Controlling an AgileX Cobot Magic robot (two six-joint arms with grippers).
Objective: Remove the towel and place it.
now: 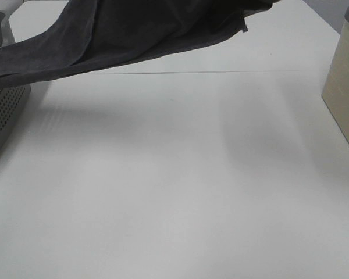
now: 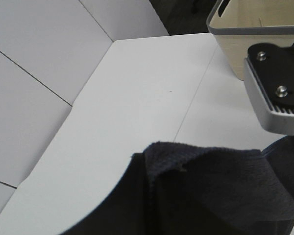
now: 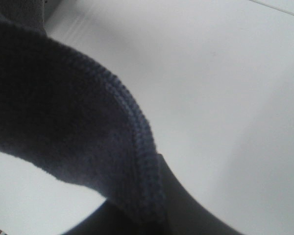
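Both end effectors, the right one hidden by cloth, are clamping shut on the towel (image 1: 134,35), which is hanging above the table (image 1: 174,192) and trailing across the grey basket (image 1: 3,110).

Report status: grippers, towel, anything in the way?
Left gripper shut on towel; right gripper shut, unseen, towel hanging from it. Towel lifted over table, one end over basket. Bin at right, clear of it.

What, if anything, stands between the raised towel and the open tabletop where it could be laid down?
Nothing visible does. The towel hangs over bare white table; the grey perforated basket sits at the left edge and a beige bin at the right, both off to the sides.
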